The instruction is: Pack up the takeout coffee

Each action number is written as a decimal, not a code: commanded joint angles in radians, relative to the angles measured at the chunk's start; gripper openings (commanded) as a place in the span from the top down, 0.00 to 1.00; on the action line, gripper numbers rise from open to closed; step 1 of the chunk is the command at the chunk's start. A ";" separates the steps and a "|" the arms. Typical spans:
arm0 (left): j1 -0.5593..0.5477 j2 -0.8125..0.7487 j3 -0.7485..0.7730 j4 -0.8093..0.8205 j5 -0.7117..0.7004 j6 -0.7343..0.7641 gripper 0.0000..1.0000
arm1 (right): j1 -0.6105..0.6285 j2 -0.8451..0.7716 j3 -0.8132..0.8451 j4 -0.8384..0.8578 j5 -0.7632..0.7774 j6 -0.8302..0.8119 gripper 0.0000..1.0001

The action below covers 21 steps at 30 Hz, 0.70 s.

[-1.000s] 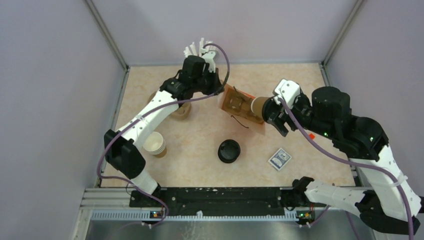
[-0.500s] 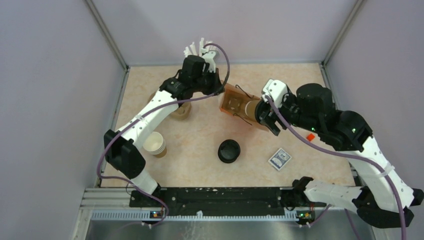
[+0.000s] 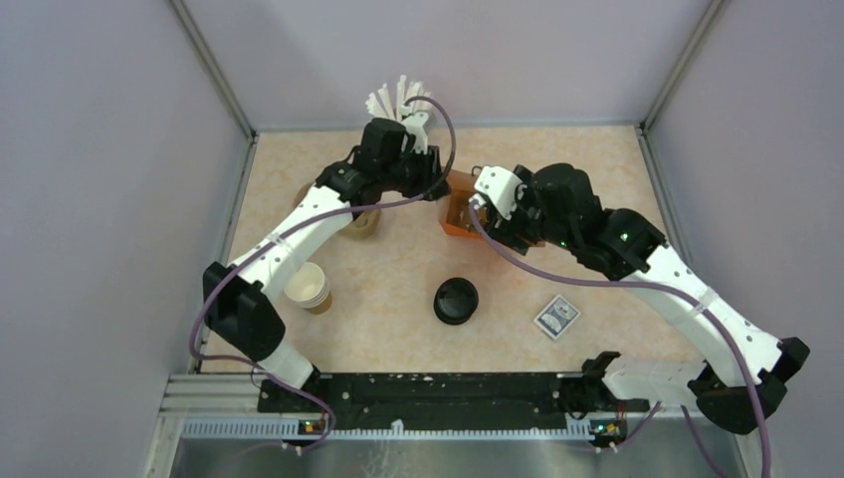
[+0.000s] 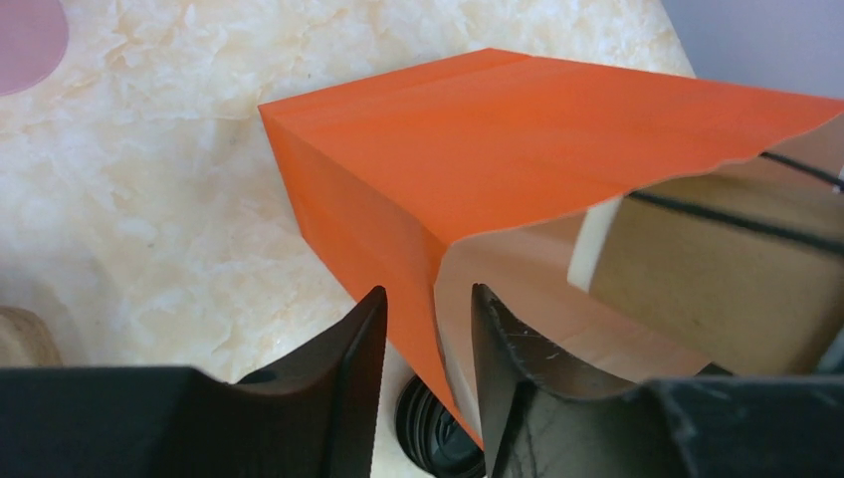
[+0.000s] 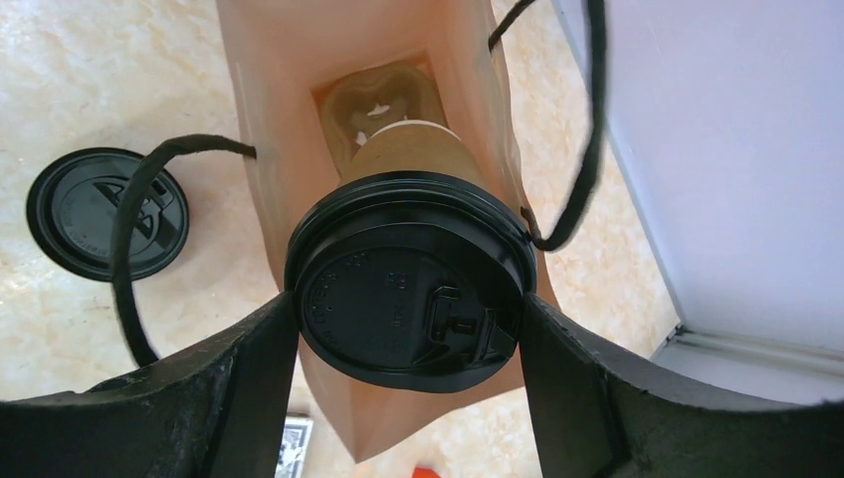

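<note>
Your left arm reaches from its base toward 1 o'clock. It passes beside the lidless cup (image 3: 309,287) that stands apart on the table (image 3: 398,269), and it ends at the orange bag (image 4: 478,149). There the left gripper (image 4: 428,299) has its jaws parted around the bag's corner fold. This looks like the release of a hold meant to keep the bag upright and its mouth spread while the other arm loads it. At 6 o'clock from the bag the loose black lid (image 3: 456,300) lies flat, with no part in this. Your right arm sweeps from its base toward 10 o'clock, elbow high and wrist bent down over the bag's opening. The right gripper (image 5: 408,339) has its jaws clamped on either side of the takeout coffee (image 5: 408,299), just under the lid's rim. The cup hangs tilted with its base slanting down inside the bag's mouth and the paper walls on both sides of it. The bag's floor shows below the cup, and you cannot tell whether the cup touches it. Gripping high leaves the jaws above the paper, which should let them open freely.
</note>
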 commanded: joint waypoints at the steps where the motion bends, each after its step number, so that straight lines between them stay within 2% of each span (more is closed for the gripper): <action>1: 0.001 -0.084 -0.001 -0.024 -0.007 0.016 0.55 | 0.011 0.008 0.003 0.102 0.033 -0.031 0.32; 7: 0.002 -0.101 -0.020 -0.066 0.020 -0.019 0.48 | 0.011 0.005 -0.012 0.105 0.022 -0.031 0.32; 14: 0.000 -0.061 -0.021 -0.079 0.039 -0.019 0.50 | 0.011 0.000 -0.025 0.100 0.012 -0.023 0.32; 17: 0.000 -0.044 -0.015 -0.052 0.044 -0.007 0.62 | 0.012 -0.009 -0.037 0.101 0.002 -0.022 0.32; 21: 0.000 -0.073 -0.060 0.069 0.074 0.030 0.89 | 0.018 -0.032 -0.061 0.102 -0.016 -0.048 0.32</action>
